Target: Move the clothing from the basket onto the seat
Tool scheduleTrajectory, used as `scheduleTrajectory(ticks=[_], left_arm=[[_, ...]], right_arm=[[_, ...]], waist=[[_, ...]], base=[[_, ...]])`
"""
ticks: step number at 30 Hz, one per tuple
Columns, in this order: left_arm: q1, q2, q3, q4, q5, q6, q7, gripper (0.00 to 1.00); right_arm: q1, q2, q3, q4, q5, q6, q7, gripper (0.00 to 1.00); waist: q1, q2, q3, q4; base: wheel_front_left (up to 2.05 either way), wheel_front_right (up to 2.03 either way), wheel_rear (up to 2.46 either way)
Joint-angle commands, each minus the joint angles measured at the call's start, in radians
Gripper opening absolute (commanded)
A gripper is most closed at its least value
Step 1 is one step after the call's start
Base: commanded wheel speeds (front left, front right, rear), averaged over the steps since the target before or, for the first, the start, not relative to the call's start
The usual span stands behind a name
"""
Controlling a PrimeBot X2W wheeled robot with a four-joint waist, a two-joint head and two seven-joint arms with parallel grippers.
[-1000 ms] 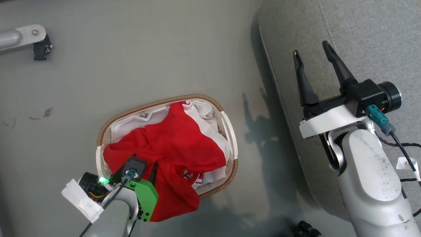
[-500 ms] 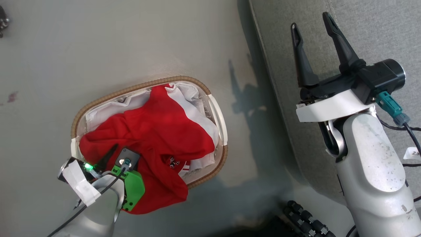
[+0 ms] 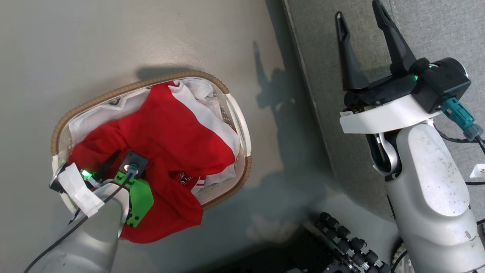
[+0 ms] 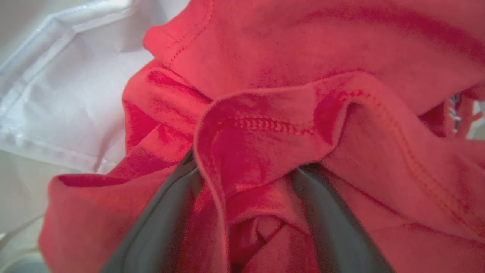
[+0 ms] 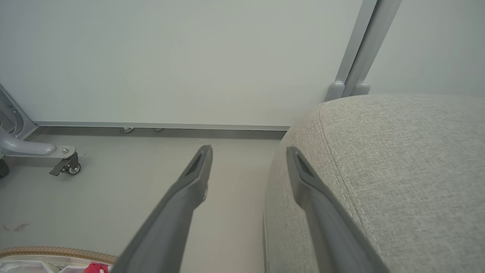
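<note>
Okay so, progress-wise I'd call this basically the start: the soft red garments with white stripes and panels (image 3: 170, 132) are all piled in the oval white perforated plastic basket with the tan woven rim (image 3: 129, 86), sitting on the grey floor (image 3: 113, 38) at the left of the head view, with one red flap spilling over the rim at the lower edge. Nothing red is on the big grey fabric-upholstered seat cushion (image 3: 435, 26) along the right side of that frame, so by my read the whole lift-and-carry is left to do. The left gripper (image 4: 246, 167) is pitched down into the pile at the lower left; in its wrist view the two dark fingers (image 4: 163, 216) sit apart with a stitched fold of red fabric bunched between them, not pinched on it as far as I can see, and the plain white liner sheet (image 4: 57, 94) shows at the left of that frame. The right gripper (image 3: 358, 9) is held up at the upper right over the seat's edge, fingers spread and holding nothing, forearm rising from the lower right corner. Its wrist view looks past the cushion's rounded corner toward a pale wall.
</note>
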Motion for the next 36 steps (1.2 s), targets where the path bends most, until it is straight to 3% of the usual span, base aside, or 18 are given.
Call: scheduleTrajectory(ticks=[1, 2, 4, 19, 36], left_arm=[[-0.014, 0.007, -0.002, 0.002, -0.007, -0.008, 0.001, 1.00], [-0.015, 0.006, -0.003, 0.003, -0.011, -0.013, 0.004, 1.00], [-0.014, 0.002, -0.004, 0.003, -0.017, -0.021, 0.008, 0.00], [0.119, -0.072, 0.015, -0.033, -0.099, -0.008, -0.050, 0.00], [0.352, -0.104, 0.048, -0.395, -0.185, -0.008, -0.049, 0.00]], right_arm=[[-0.012, -0.002, 0.003, -0.002, 0.009, -0.001, -0.002, 1.00], [-0.013, -0.002, 0.004, -0.001, 0.012, -0.001, -0.002, 1.00], [-0.014, -0.002, 0.007, 0.004, 0.014, -0.001, -0.002, 1.00], [0.076, -0.003, -0.015, 0.062, -0.022, -0.001, -0.002, 1.00], [0.233, -0.003, -0.045, 0.119, -0.067, -0.001, -0.002, 1.00]], waist=[[-0.0001, -0.0001, 0.007, -0.006], [-0.0001, -0.0001, 0.007, -0.007], [-0.0001, -0.0001, 0.003, -0.008], [-0.0001, -0.0001, -0.232, 0.033], [-0.0001, -0.0001, -0.525, 0.128]], base=[[0.00, 0.00, 0.00], [0.00, 0.00, 0.00], [0.00, 0.00, 0.00], [0.00, 0.00, 0.00], [0.00, 0.00, 0.00]])
